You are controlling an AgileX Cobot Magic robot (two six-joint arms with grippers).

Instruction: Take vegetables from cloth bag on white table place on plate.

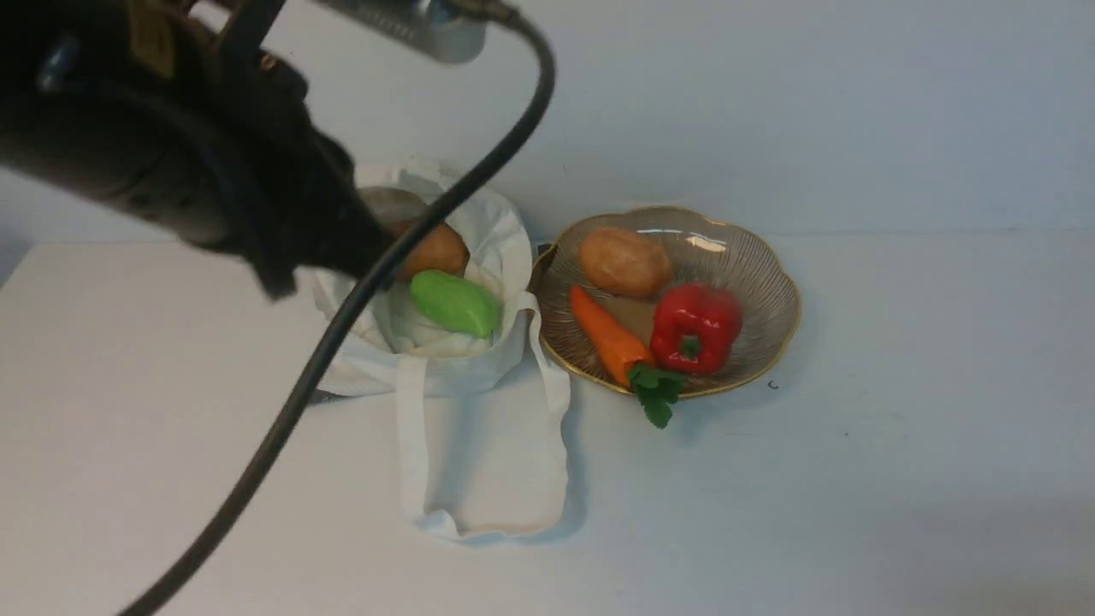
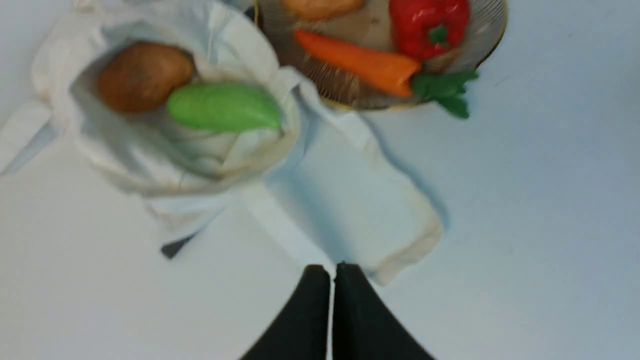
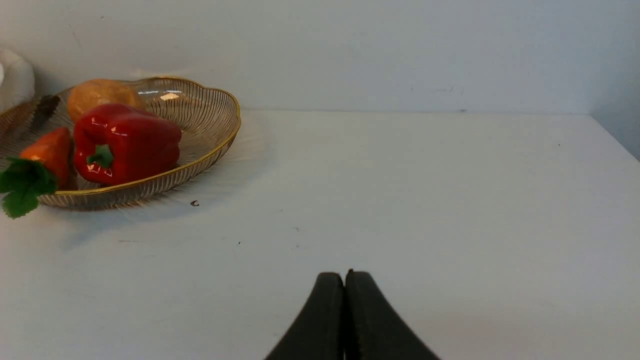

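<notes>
In the front view, the white counter (image 1: 813,513) fills the lower part of the frame. Left of centre sits the off-white cloth bag (image 1: 462,376), its mouth gaping. Inside lie a smooth green vegetable (image 1: 455,303) and, just above it in the frame, a brown, potato-like piece (image 1: 435,251), partly hidden by the dark cable (image 1: 342,316) that sweeps down to the lower left. One of the bag's straps (image 1: 413,445) loops over the counter below it.

Right of the bag, at the centre of the frame, the gold-rimmed plate (image 1: 774,295) carries a tan, potato-like piece (image 1: 626,261) at its upper left, an orange carrot (image 1: 609,332) at its lower left and a red bell pepper (image 1: 697,328) on the right. The carrot's leafy top (image 1: 657,392) pokes over the rim.

The left arm (image 1: 171,128) looms dark and blurred in the upper left. Its pincer (image 2: 332,272) is closed, holding nothing; the right pincer (image 3: 344,280) is also closed and empty.
</notes>
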